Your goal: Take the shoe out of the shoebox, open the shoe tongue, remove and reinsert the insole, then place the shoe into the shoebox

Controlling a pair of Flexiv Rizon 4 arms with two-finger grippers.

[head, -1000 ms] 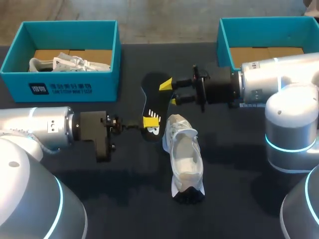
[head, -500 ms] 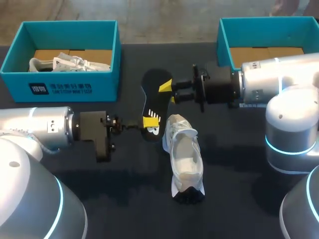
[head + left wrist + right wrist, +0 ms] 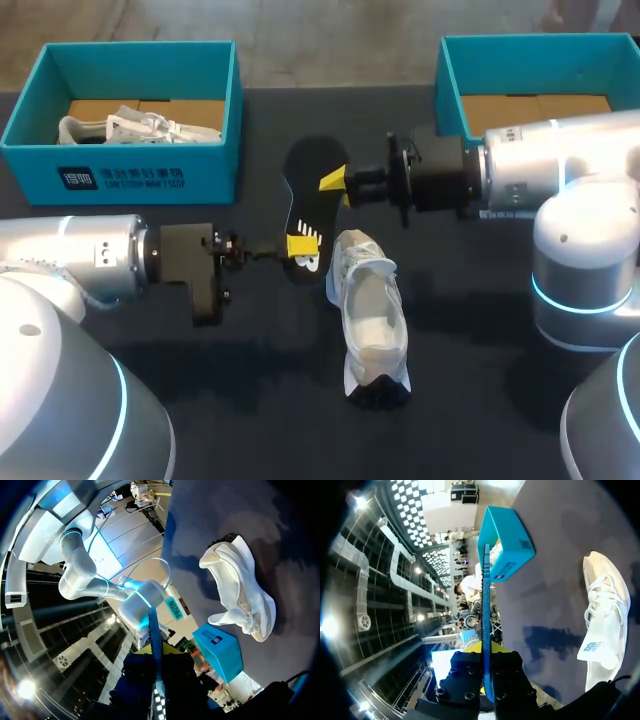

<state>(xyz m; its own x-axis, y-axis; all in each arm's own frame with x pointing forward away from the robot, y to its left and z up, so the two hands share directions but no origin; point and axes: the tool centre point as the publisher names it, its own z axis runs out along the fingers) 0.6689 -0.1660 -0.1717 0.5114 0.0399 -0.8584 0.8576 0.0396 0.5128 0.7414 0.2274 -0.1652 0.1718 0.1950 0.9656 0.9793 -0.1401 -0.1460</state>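
"Well, where is the shoe (image 3: 370, 320) just now?"

"Nearest us, lying on the dark table (image 3: 480, 380). It is white, opening upward, and neither gripper touches it."

"And the insole (image 3: 312, 205)?"

"Just beyond the shoe and out of it, carried by both arms. The left gripper (image 3: 300, 245) is pinched onto its nearer end and the right gripper (image 3: 337, 185) is clamped on its side edge farther up. Each wrist view shows it edge-on between that arm's fingers."

"How will it handle?"

"Thin foam, I'd judge: light, floppy, more grippy than slick. Held at one end it would droop, so two holds suit it. For reinserting I'd lead with the toe end and keep a grip near the heel. The shoe looks soft and light too, and may skid unless pinned at its collar."

"The boxes?"

"Farthest back: the left shoebox (image 3: 120, 175) with a second white shoe (image 3: 140, 127) inside, and the right shoebox (image 3: 450, 90) behind the right arm."
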